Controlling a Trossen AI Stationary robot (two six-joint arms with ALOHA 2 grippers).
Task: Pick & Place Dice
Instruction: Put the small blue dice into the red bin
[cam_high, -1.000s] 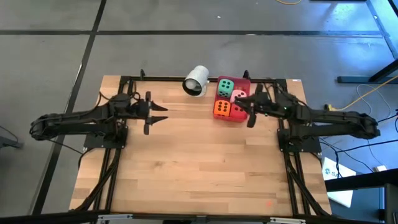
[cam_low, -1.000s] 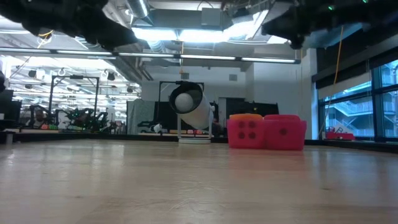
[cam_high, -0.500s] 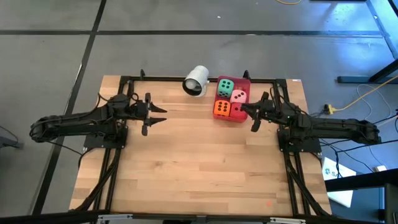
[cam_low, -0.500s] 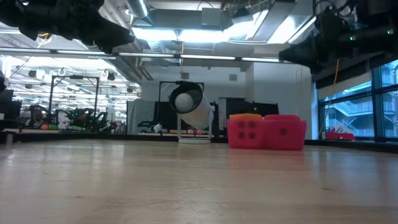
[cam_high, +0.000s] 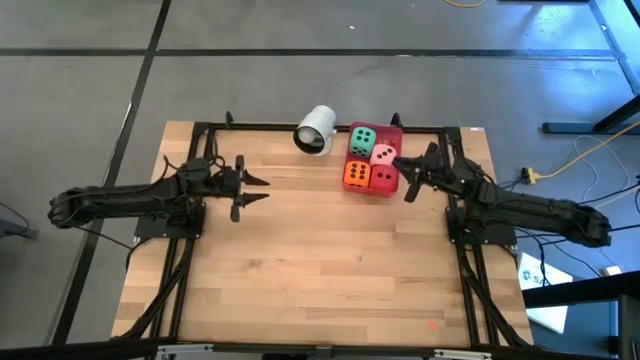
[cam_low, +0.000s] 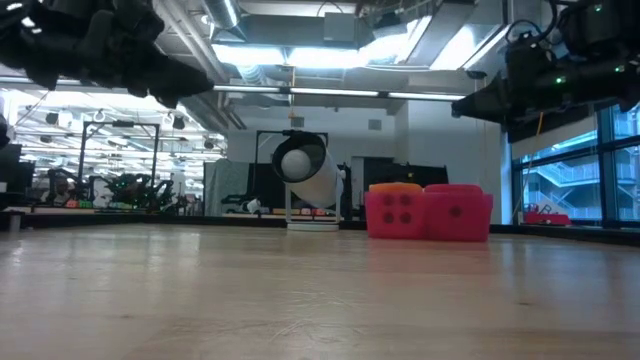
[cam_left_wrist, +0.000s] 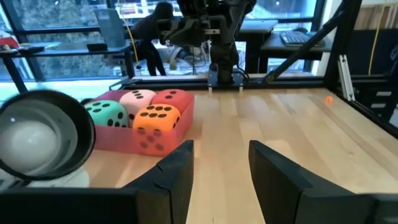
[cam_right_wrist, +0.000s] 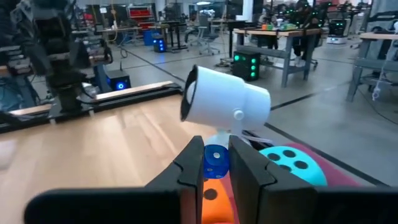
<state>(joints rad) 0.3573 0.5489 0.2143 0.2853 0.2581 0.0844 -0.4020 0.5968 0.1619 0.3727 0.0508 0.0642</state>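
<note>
From worktop height only the orange die (cam_low: 393, 210) and the red die (cam_low: 456, 212) show; the pink die (cam_high: 384, 154) and green die (cam_high: 362, 139) are hidden behind them. All four are soft cubes with dark pips, packed two by two in the red tray (cam_high: 394, 131) at the worktop's (cam_high: 320, 260) far edge, beside the white spot lamp; the right gripper (cam_high: 404, 175) has drawn back from the tray, jaws nearly closed on a small blue die; the left gripper (cam_high: 251, 186) hovers well apart, jaws partly open, empty.
</note>
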